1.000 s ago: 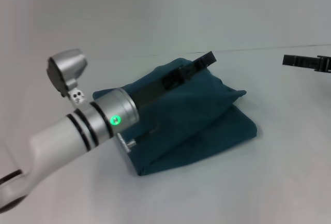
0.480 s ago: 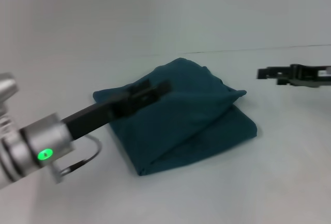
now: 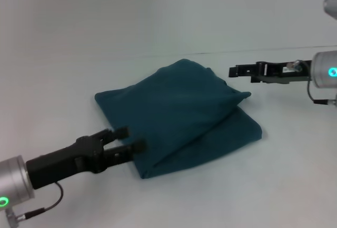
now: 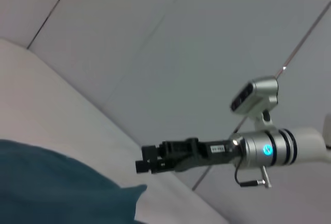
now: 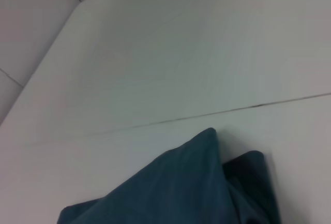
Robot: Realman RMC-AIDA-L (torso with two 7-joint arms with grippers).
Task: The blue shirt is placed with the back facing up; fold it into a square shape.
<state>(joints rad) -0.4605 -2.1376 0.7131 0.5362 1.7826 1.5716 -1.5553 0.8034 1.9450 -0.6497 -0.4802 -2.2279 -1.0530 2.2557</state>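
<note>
One dark teal-blue soft knit shirt [image 3: 179, 117] is recorded on the pale tabletop [image 3: 263, 186], already folded into a compact, roughly square bundle with its layers slightly offset at the far-right corner.

Left gripper [image 3: 130, 139], black, two-fingered: held raised at the near-left edge of the bundle, just beside it. Its fingers are seen fully open, with nothing between them.

Right gripper [image 3: 233, 71], black: held out above the table near the far-right corner of the bundle, apart from the cloth. Nothing is seen in it; how far its fingers are parted cannot be told.

Risks judged:
- The near-left edge may be nudged or snagged by the left fingers, so that the layers are dragged open.
- The loose far-right corner may be caught by the right gripper and the fold undone.
- The offset layers may be left uneven, spoiling the square.
</note>
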